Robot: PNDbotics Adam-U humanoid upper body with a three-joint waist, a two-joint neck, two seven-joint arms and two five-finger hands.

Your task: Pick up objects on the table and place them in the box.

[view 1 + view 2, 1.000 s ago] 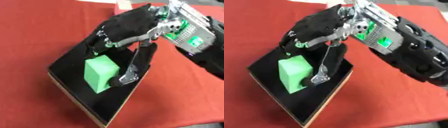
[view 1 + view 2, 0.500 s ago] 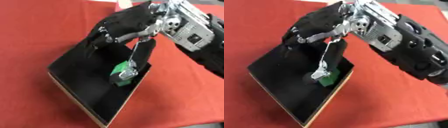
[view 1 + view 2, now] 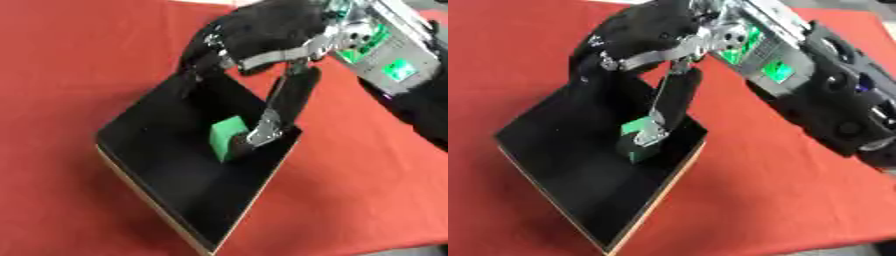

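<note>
A green block point(image 3: 226, 139) lies inside the black box point(image 3: 149, 150), near the box's right wall. My right hand point(image 3: 262, 30) hovers over the box's far corner with its fingers spread and pointing down, open. Its thumb tip point(image 3: 262, 134) reaches down beside the block and overlaps its right side; I cannot tell whether they touch. The other fingers point(image 3: 199, 65) hang over the box's far left edge, apart from the block. The left hand shows in neither view.
The box has a light wooden rim point(image 3: 549, 197) and sits askew on a red tablecloth point(image 3: 79, 60). My right forearm point(image 3: 824, 100), with green-lit panels, crosses the upper right. Red cloth lies open to the left and at the lower right.
The green block has moved from my right hand down into the box. My right hand stays above the box with its fingers spread.
</note>
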